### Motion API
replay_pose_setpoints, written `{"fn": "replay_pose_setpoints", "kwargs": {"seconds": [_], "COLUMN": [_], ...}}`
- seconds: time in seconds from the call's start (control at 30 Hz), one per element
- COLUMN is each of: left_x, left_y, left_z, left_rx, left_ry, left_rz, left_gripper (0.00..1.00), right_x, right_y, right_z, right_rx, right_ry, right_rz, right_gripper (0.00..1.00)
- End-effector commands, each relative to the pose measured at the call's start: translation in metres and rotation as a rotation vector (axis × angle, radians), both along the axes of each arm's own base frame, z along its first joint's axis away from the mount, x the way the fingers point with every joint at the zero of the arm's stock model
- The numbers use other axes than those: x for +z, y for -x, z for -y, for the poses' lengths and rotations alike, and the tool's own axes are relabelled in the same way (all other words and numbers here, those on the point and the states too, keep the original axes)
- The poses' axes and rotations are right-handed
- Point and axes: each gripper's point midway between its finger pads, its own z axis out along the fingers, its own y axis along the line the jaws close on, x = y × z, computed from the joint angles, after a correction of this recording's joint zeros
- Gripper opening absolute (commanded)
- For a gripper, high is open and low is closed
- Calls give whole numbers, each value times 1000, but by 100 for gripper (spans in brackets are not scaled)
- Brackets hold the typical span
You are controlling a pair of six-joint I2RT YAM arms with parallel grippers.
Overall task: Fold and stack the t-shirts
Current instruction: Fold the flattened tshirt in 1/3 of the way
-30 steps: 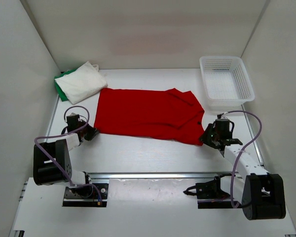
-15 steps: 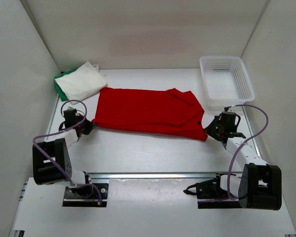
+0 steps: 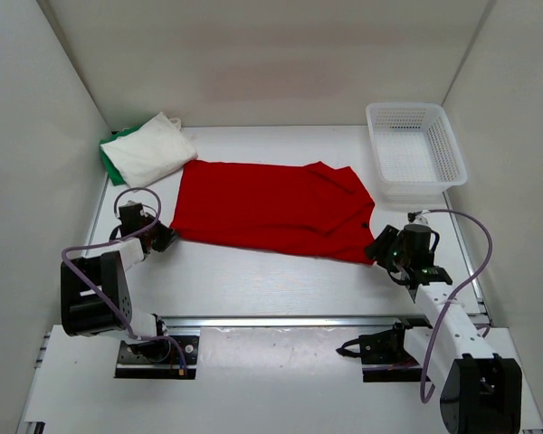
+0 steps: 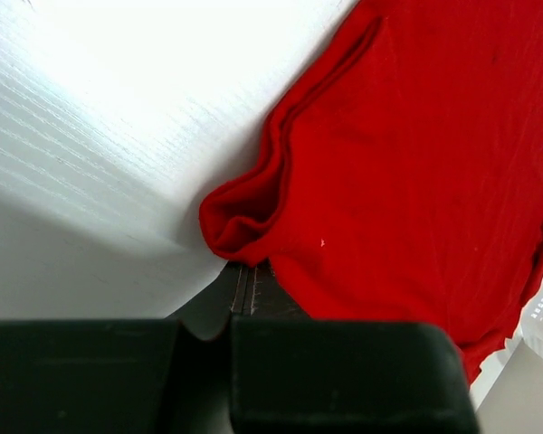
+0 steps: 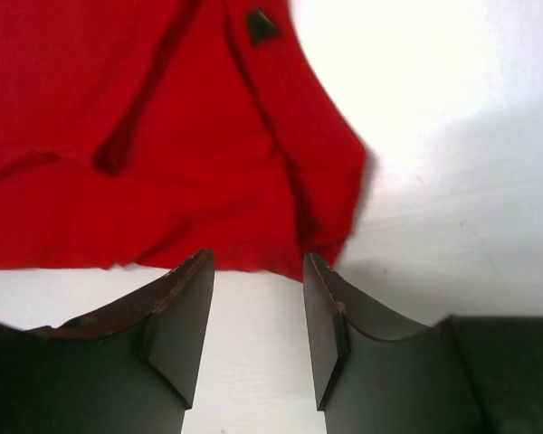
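A: Red t-shirt (image 3: 271, 206) lies spread flat mid-table (image 3: 281, 280). Its near-left corner has slid a bit nearer than half a second ago.
B: White t-shirt (image 3: 149, 149) sits folded far left on the green t-shirt (image 3: 107, 154), which shows only an edge. Basket (image 3: 445, 145) far right, unmoved.
A: Left gripper (image 4: 244, 276): wrist view shows it clenched on the bunched red corner. Top view is too small to tell.
B: Right gripper (image 5: 258, 271) is released, fingers apart just short of the hem. That arm has pulled back.
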Motion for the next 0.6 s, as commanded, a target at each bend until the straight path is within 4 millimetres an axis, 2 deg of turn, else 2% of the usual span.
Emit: {"fn": "replay_pose_setpoints", "kwargs": {"seconds": [0.0, 0.07, 0.1, 0.17, 0.23, 0.33, 0.47, 0.5, 0.57], "left_x": [13, 12, 15, 18, 21, 17, 15, 16, 14], "left_y": [1, 4, 5, 4, 3, 4, 5, 5, 12], "left_z": [4, 5, 4, 5, 6, 11, 11, 6, 5], "left_rx": [-22, -33, -30, -37, -48, -53, -56, -50, -51], "left_ry": [-1, -9, -5, -22, -36, -17, -12, -24, -30], "left_rz": [48, 47, 53, 61, 71, 61, 51, 54, 22], "left_gripper": [0, 0, 0, 0, 0, 0, 0, 0, 0], "right_x": [-23, -21, -26, -27, -39, -52, -37, -38, -34], "right_y": [12, 9, 12, 7, 11, 12, -9, -8, -7], "right_z": [-1, -1, -1, 7, 10, 11, 15, 17, 21], "right_rx": [-16, -18, -22, -66, -89, -100, -118, -121, -138], "right_ry": [-34, -34, -43, -44, -58, -77, -67, -61, -55], "right_rz": [-76, -58, -72, -53, -88, -114, -55, -76, -78], "right_gripper": [42, 42, 43, 43, 44, 40, 10, 4, 0]}}
